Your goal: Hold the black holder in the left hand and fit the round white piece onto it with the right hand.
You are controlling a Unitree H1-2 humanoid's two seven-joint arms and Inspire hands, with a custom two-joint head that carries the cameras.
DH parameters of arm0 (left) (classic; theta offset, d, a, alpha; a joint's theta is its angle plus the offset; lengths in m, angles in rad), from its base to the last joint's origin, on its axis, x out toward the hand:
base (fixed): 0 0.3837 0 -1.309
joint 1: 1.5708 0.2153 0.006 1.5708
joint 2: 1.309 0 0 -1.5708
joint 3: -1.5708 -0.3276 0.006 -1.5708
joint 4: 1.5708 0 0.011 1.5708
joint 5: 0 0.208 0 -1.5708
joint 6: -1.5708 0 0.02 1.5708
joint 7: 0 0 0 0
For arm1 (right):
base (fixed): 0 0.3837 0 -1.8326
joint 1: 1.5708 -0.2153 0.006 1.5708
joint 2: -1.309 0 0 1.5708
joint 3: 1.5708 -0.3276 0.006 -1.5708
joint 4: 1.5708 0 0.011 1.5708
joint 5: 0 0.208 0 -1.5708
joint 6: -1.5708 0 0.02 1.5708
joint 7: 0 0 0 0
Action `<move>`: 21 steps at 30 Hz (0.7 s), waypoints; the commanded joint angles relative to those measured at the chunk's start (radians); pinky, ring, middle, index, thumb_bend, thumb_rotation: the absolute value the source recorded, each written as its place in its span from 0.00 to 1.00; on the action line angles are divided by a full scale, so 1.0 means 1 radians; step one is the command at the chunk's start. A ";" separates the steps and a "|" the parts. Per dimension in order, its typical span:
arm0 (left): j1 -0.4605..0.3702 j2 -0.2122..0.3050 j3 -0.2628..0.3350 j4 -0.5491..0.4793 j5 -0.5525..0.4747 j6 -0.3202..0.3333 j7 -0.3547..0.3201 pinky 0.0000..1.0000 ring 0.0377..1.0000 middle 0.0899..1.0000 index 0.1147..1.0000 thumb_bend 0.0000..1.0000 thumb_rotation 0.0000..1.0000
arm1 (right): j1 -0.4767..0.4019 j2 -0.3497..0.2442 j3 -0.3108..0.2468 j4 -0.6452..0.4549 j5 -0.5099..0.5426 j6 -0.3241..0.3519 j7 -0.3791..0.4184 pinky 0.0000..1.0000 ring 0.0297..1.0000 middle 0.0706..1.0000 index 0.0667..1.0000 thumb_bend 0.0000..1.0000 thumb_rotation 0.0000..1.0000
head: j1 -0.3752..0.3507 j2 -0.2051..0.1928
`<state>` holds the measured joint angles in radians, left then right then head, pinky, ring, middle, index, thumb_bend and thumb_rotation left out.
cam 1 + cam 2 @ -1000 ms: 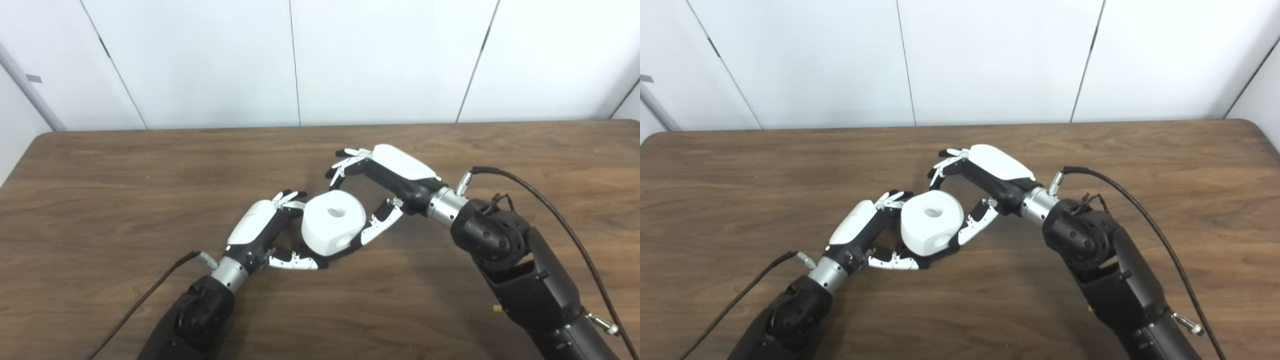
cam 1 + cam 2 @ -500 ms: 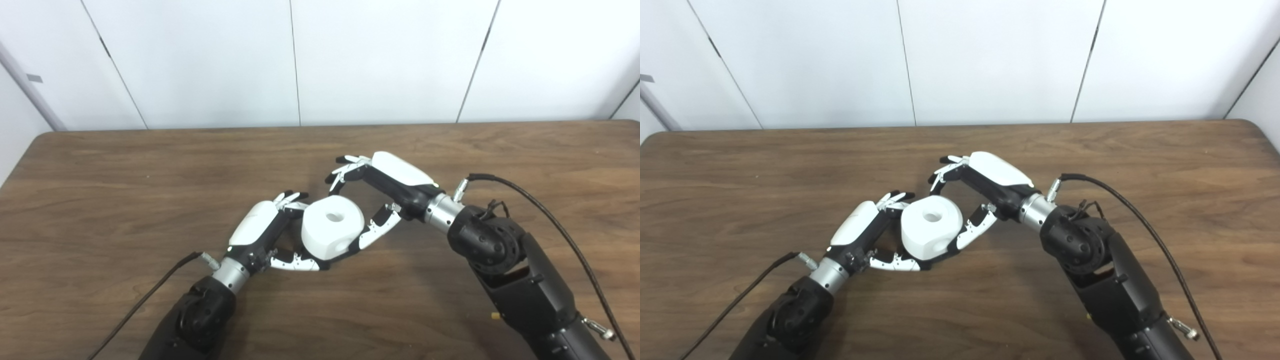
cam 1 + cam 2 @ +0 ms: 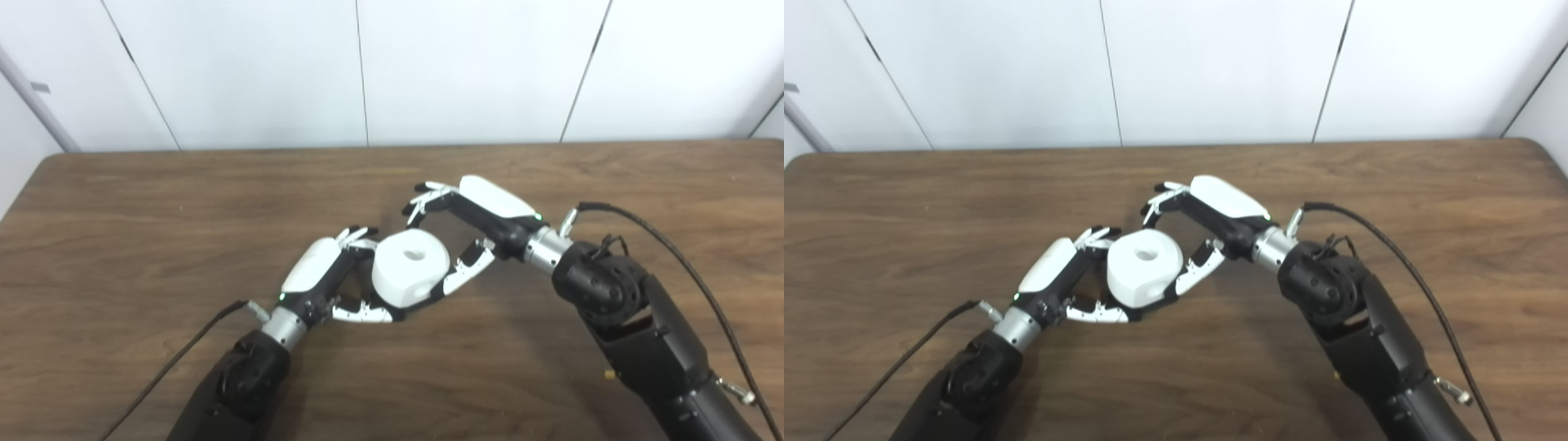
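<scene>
We see the round white piece (image 3: 409, 266) near the middle of the desk (image 3: 122, 233), held up between our two hands. Our left hand (image 3: 324, 278) cups it from the left and from below: fingers (image 3: 358, 234) curl against its far left edge and the thumb (image 3: 361, 315) runs under its near side. The black holder (image 3: 398, 314) shows only as a dark sliver under the white piece near that thumb, so most of it is hidden and we cannot tell its shape or how far the white piece sits on it. We take the left hand to be closed on the holder, though the contact itself is covered.

Our right hand (image 3: 474, 217) stands spread to the right of the piece. Its thumb (image 3: 463, 275) lies against the piece's right side, while its fingers (image 3: 425, 199) arch beyond the piece, with a fingertip at its far edge. The hand has the piece between thumb and fingertip.

The white piece has a round hole in its top face and a notch on its near lower side.

The desk is bare wood all round the hands, with wide room to the left, to the right and toward the far edge, where white wall panels (image 3: 471, 67) rise. The desk's left and right far corners are rounded. A cable (image 3: 667, 245) loops off the right forearm, and another cable (image 3: 184, 352) trails from the left wrist toward the bottom edge. Both arms are cut off by the bottom edge.
</scene>
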<state>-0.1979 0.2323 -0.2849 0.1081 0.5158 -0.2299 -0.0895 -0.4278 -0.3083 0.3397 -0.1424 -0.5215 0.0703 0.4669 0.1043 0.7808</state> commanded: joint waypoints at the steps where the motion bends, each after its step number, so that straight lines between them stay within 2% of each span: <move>1: 0.005 -0.009 -0.007 -0.025 0.003 -0.002 0.001 1.00 0.93 0.71 0.41 0.52 0.05 | -0.033 -0.019 -0.012 -0.042 0.023 0.000 0.015 0.92 0.93 0.78 0.45 0.52 0.14 | 0.001 0.003; 7: 0.007 -0.012 -0.009 -0.029 0.002 0.010 -0.001 1.00 0.93 0.71 0.41 0.52 0.05 | -0.038 -0.043 0.012 -0.067 0.038 0.034 0.088 0.87 0.94 0.82 0.46 0.52 0.16 | 0.003 0.008; 8: 0.006 -0.012 -0.010 -0.028 0.004 0.008 0.001 1.00 0.93 0.71 0.41 0.52 0.05 | -0.038 -0.045 0.013 -0.072 0.038 0.040 0.096 0.86 0.94 0.82 0.54 0.69 0.24 | 0.003 0.008; 9: 0.006 -0.012 -0.010 -0.028 0.006 0.008 0.003 1.00 0.93 0.71 0.41 0.52 0.05 | -0.038 -0.048 0.018 -0.079 0.037 0.048 0.107 0.85 0.94 0.83 0.58 0.80 0.29 | 0.004 0.006; 10: 0.006 -0.013 -0.011 -0.028 0.008 0.010 0.003 1.00 0.93 0.71 0.41 0.52 0.05 | -0.038 -0.051 0.021 -0.084 0.038 0.056 0.117 0.83 0.94 0.84 0.63 0.85 0.33 | 0.004 0.008; 12: 0.007 -0.015 -0.012 -0.031 0.009 0.014 0.003 1.00 0.93 0.71 0.41 0.52 0.05 | -0.038 -0.056 0.027 -0.095 0.037 0.071 0.135 0.83 0.95 0.85 0.67 0.90 0.36 | 0.004 0.009; 17: 0.008 -0.018 -0.012 -0.037 0.009 0.023 0.002 1.00 0.93 0.71 0.41 0.52 0.05 | -0.036 -0.057 0.029 -0.111 0.046 0.083 0.156 0.80 0.95 0.89 0.81 0.97 0.37 | 0.004 0.009; 21: 0.008 -0.017 -0.012 -0.034 0.011 0.017 0.006 1.00 0.93 0.71 0.41 0.52 0.05 | -0.035 -0.052 0.028 -0.109 0.058 0.080 0.158 0.78 0.96 0.90 0.85 0.98 0.37 | 0.006 0.009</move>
<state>-0.1863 0.2208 -0.2896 0.0906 0.5158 -0.2063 -0.0890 -0.4279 -0.3606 0.3778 -0.2153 -0.4830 0.1568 0.6310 0.1089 0.7900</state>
